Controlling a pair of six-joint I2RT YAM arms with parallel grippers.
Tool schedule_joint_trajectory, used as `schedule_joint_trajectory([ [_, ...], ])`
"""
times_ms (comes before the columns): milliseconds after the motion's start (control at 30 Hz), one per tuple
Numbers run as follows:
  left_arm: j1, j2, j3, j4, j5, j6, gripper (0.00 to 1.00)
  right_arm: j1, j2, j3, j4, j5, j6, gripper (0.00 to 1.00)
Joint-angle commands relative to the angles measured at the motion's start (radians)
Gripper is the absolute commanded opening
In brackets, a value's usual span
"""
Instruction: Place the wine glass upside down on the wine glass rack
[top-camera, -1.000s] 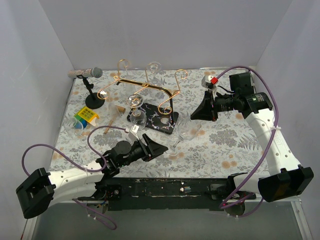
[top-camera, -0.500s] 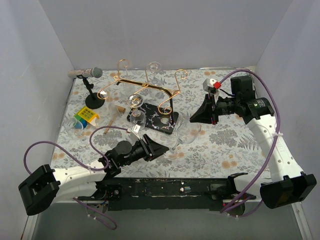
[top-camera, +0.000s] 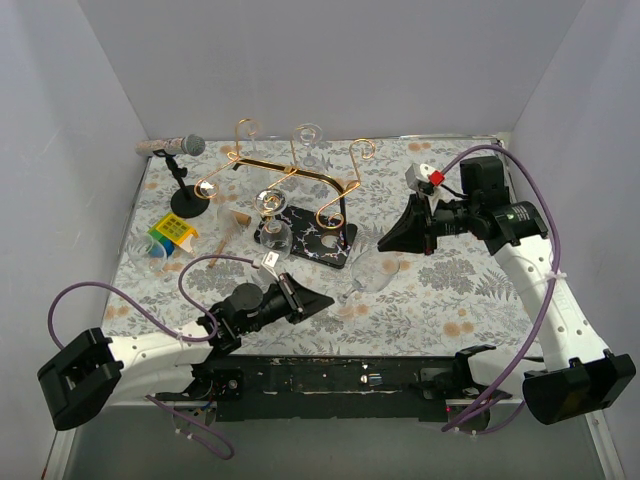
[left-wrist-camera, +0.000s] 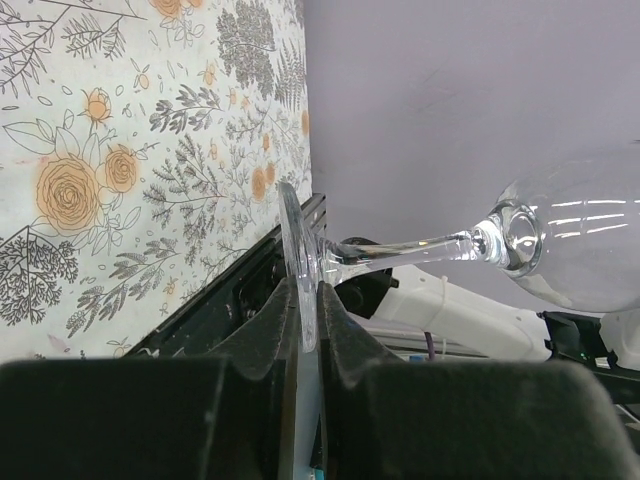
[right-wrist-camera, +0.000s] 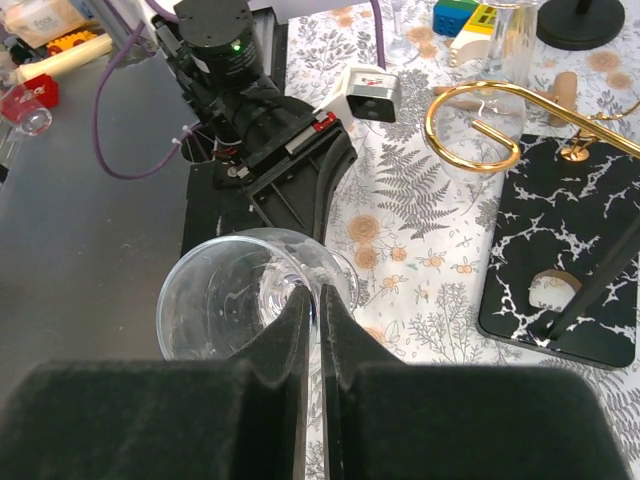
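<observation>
1. At the far left, a microphone (top-camera: 172, 147) sat on a black stand (top-camera: 185, 204) near the back corner of the floral tablecloth (top-camera: 450, 300). Just in front of it lay a cluster of coloured blocks (top-camera: 171, 234) (yellow, green and blue).
2. The left gripper (left-wrist-camera: 307, 296) reached in low from the near edge toward the middle of the table. It was clamped tight on the flat foot of the wine glass (top-camera: 373, 268), with the disc pinched edge-on between the two pads.
3. Behind that gripper stood the wine glass rack (top-camera: 285, 168), made of gold wire with curled ends on a black base (top-camera: 325, 242) veined in white. Other glasses hung from the wire, foot up and bowl down.
4. The wine glass was held tilted in the air between the two grippers, just in front of the base's right corner and apart from the gold wire. Its stem ran from the foot at the left gripper to the bowl on the right. The bowl was clear of the cloth.
5. The right gripper (right-wrist-camera: 314, 304) came in from the right side of the table. Its fingers were squeezed together on the rim of the bowl, the thin glass edge caught between them (the open mouth faced that wrist's camera).
</observation>
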Motion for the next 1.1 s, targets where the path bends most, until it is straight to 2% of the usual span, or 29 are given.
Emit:
schedule_joint_trajectory([
  [0,-0.007,-0.026,-0.032,0.065,0.026,-0.055,0.0,0.003,-0.041,-0.008,0.012,-0.085,-0.028,0.01],
  [167,-0.007,-0.063,-0.049,0.048,0.008,-0.071,0.0,0.004,-0.06,-0.029,0.009,-0.108,-0.05,0.03],
  [267,-0.007,-0.095,-0.054,0.011,-0.026,-0.075,0.0,0.006,-0.066,-0.043,0.006,-0.101,-0.056,0.1],
  [400,-0.007,-0.131,-0.057,-0.026,-0.037,-0.038,0.0,0.014,-0.073,-0.063,0.006,-0.076,-0.06,0.23],
  [633,-0.007,-0.184,-0.075,-0.124,-0.068,0.008,0.0,0.014,-0.081,-0.089,-0.023,-0.042,-0.095,0.51],
  [867,-0.005,-0.308,-0.025,-0.386,-0.175,0.088,0.0,0.012,-0.093,-0.034,-0.158,0.057,-0.23,0.59],
  [1067,-0.004,-0.387,0.067,-0.658,-0.233,0.18,0.0,-0.032,-0.139,-0.029,-0.198,0.081,-0.269,0.59],
])
